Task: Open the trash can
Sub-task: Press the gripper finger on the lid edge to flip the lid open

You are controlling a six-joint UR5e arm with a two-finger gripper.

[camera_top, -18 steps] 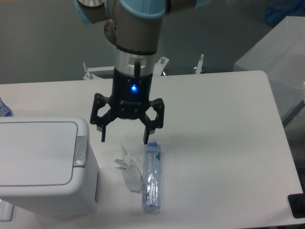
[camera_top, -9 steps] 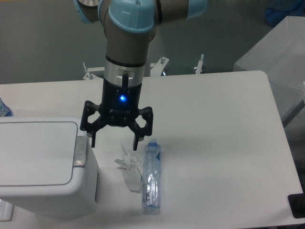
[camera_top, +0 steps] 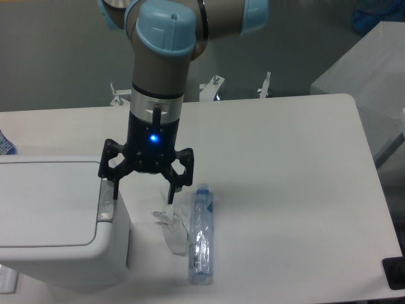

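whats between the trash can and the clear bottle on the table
In the camera view, a crumpled clear plastic wrapper lies on the table between the trash can and the bottle. The open tool hangs above that gap.

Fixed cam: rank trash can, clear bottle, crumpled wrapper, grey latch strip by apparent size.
1. trash can, far the largest, though partly cut off by the frame
2. clear bottle
3. crumpled wrapper, partly behind the bottle, so close to it
4. grey latch strip
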